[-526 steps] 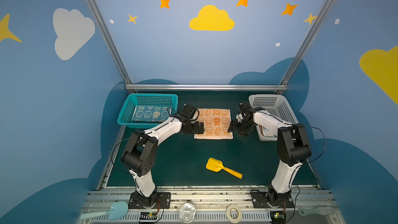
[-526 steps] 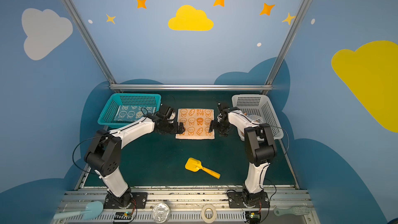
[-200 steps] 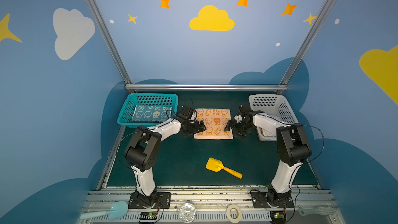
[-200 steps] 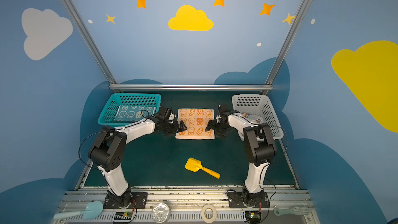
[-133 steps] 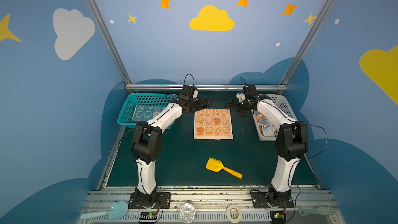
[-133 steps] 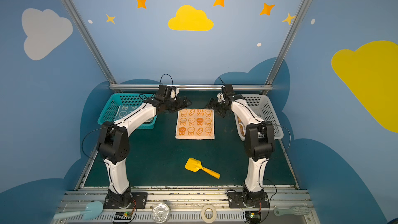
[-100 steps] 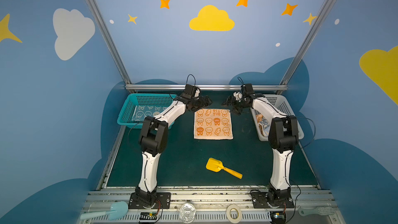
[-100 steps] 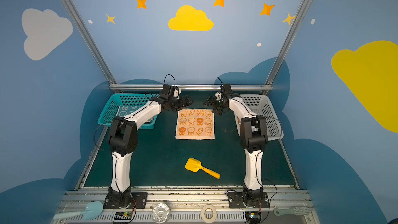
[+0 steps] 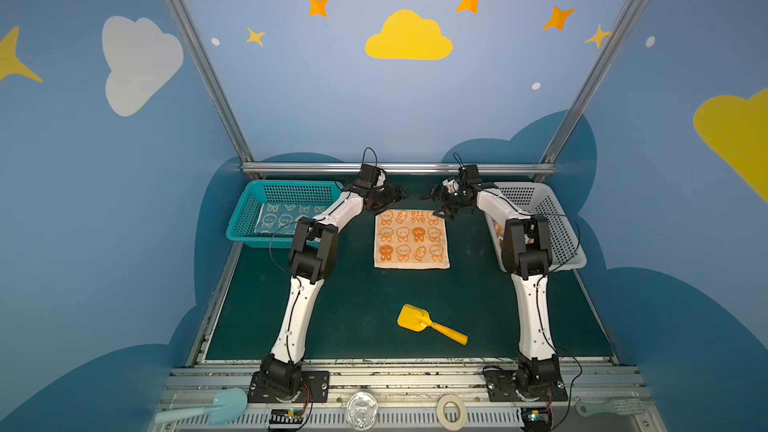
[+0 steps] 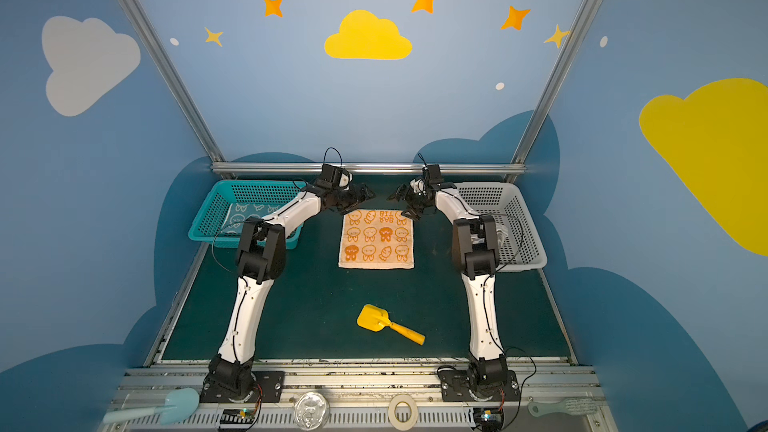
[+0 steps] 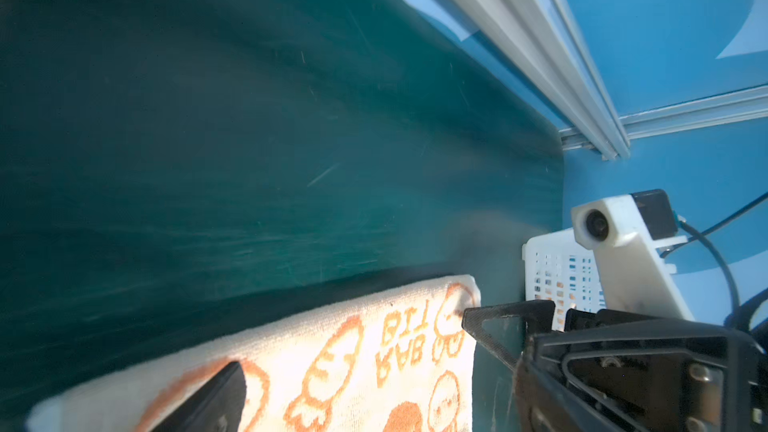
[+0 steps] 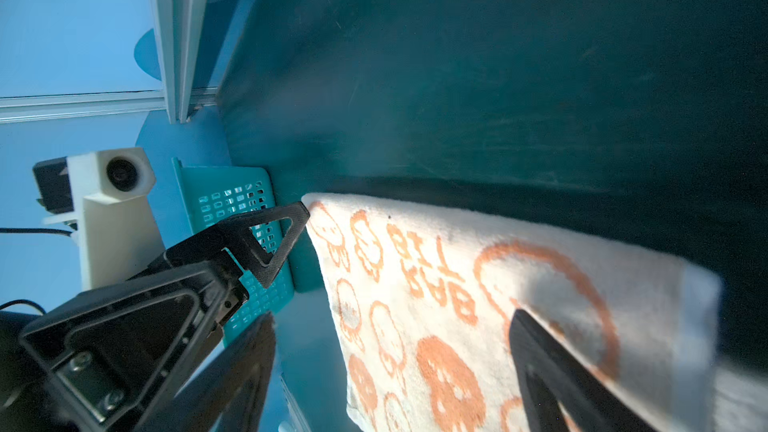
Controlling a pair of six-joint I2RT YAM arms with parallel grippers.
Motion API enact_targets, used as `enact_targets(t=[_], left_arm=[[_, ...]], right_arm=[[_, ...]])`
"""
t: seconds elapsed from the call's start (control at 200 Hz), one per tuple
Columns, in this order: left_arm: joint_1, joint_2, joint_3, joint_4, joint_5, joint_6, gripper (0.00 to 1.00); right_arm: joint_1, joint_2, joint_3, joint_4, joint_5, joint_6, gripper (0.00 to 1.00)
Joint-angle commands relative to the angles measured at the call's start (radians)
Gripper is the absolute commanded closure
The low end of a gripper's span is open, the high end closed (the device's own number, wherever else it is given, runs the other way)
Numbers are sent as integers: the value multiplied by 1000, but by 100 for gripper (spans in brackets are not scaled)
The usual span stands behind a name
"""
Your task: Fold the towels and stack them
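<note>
While the left pincer and right pincer gape empty, the dark green bench carries an orange-and-cream rabbit-print cloth towel at their tips, with the blue cloud-painted wall behind them.

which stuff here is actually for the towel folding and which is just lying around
For the job: orange towel, spread flat; blue towel in the teal basket.
Lying about: yellow scoop, tape roll, pale blue spatula, brush.

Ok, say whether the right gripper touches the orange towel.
Cannot tell. In the left wrist view a right gripper fingertip overlaps the orange towel corner; neither contact nor gap shows.
</note>
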Motion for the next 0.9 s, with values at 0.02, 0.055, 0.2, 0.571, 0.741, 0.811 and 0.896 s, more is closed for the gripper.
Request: enact_targets(t=[0.02, 0.055, 0.2, 0.571, 0.741, 0.811, 0.896], left_arm=[[16, 33, 19, -11, 13, -7, 1], [17, 38, 17, -13, 14, -7, 1], [23, 43, -18, -8, 5, -2, 1], [37, 64, -37, -35, -22, 28, 1], [39, 58, -64, -37, -42, 36, 1], [39, 55, -76, -38, -49, 39, 1], [39, 42, -96, -35, -58, 40, 1]], right_arm=[[-1, 69, 85, 15, -28, 21, 12], [-1, 86, 107, -1, -30, 24, 12], [-1, 121, 136, -16, -21, 23, 12], [-48, 119, 143, -90, 35, -48, 12], [-71, 106, 142, -124, 42, -80, 12], [-76, 97, 144, -143, 52, -100, 12], [-76, 80, 142, -171, 72, -132, 12]])
